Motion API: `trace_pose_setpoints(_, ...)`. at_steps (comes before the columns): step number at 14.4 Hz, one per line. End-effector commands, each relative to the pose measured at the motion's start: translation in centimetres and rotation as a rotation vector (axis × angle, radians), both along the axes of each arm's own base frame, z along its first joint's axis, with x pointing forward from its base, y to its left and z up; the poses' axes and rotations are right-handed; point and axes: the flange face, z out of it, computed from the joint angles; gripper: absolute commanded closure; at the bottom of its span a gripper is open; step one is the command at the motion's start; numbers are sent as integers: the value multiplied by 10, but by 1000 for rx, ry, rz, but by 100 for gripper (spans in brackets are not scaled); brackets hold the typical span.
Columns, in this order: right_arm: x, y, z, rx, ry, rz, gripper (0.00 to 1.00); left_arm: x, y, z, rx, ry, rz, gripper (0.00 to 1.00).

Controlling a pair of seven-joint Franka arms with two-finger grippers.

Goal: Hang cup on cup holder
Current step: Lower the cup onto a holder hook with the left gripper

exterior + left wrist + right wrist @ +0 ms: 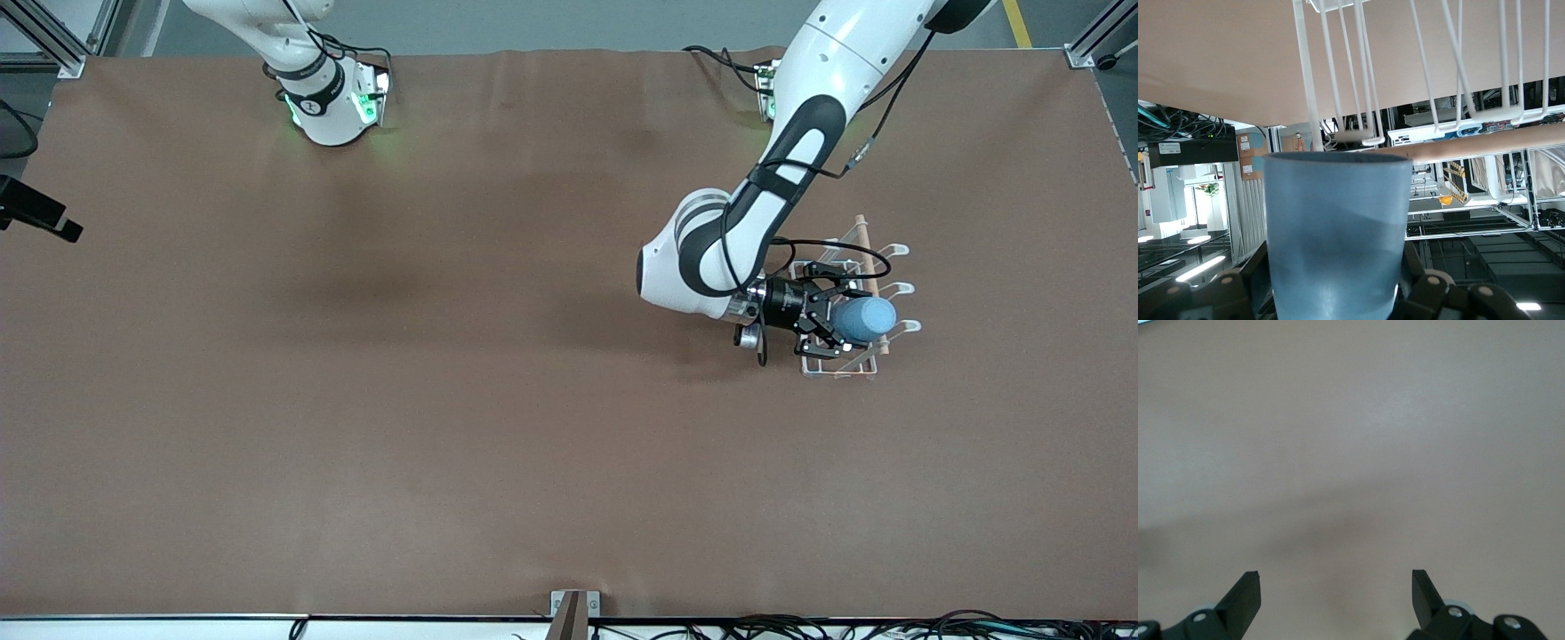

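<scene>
One left tool (831,322) over cup holder (876,360)

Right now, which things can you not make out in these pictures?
- Front view: the left gripper and cup cover part of the cup holder, so whether a prong is inside the cup is hidden.
- Left wrist view: the cup hides its own mouth.
- Right gripper: open over bare table in the right wrist view; the front view's left edge cuts it off.

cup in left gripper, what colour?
Light blue, plain; the cup shows best in the left wrist view.
</scene>
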Motion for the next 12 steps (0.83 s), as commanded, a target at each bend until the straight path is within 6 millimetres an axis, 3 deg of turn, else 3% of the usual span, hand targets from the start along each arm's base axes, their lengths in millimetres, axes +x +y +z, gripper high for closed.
trace_pose_setpoints(1, -9, 3, 15, -23, -16, -17, 0, -4, 2, -15, 30, -17, -11, 99)
trace_pose_setpoints(6, -8, -1, 17, -31, -31, 34, 0, -2, 11, -36, 20, -83, 15, 95)
trace_pose_setpoints(12, -6, -1, 16, -101, -27, 67, 0, -4, 12, -38, 16, -82, 26, 89)
